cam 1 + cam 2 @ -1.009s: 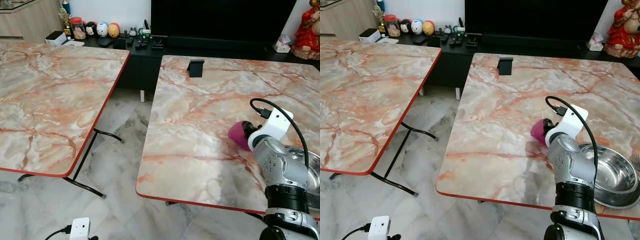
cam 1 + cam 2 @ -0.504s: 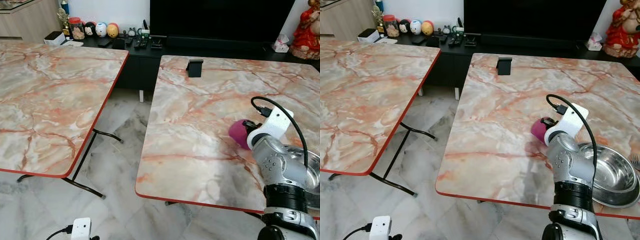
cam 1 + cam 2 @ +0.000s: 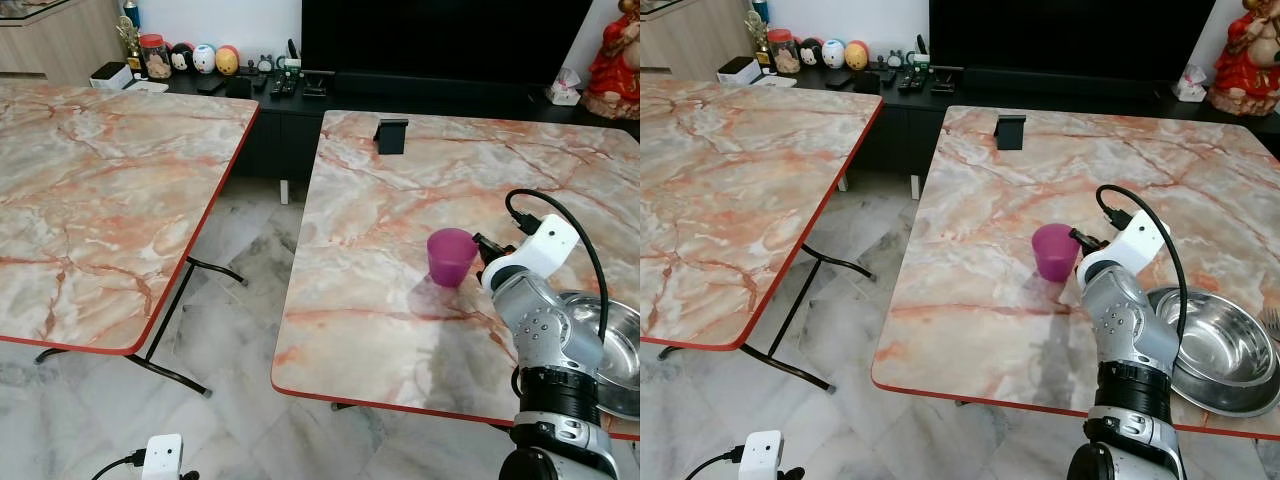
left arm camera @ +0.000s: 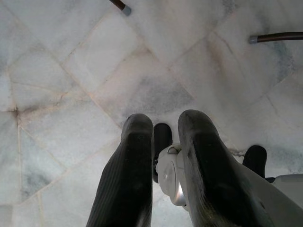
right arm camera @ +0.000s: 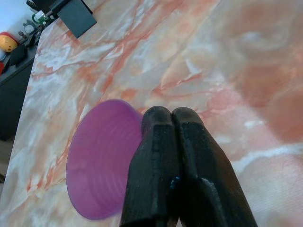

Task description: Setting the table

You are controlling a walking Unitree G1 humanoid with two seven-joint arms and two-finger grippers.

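A purple plastic cup (image 3: 450,256) stands upright on the right marble table (image 3: 380,320), left of a steel bowl (image 3: 1220,350). My right gripper (image 3: 487,248) reaches in from the right at the height of the cup's rim. In the right wrist view its two black fingers (image 5: 156,156) are pressed together right beside the cup (image 5: 102,161), overlapping its edge; I see nothing held between them. My left gripper (image 4: 163,130) hangs idle over the marble floor, fingers slightly apart.
A second marble table (image 3: 100,200) stands to the left, with a floor gap between. A black stand (image 3: 391,135) sits near the right table's far edge. A dark console (image 3: 300,95) with small items and a red figurine (image 3: 615,60) line the back.
The cup was tipped on its side against my right gripper; now it stands upright, a little further left on the table. The right wrist has turned slightly.
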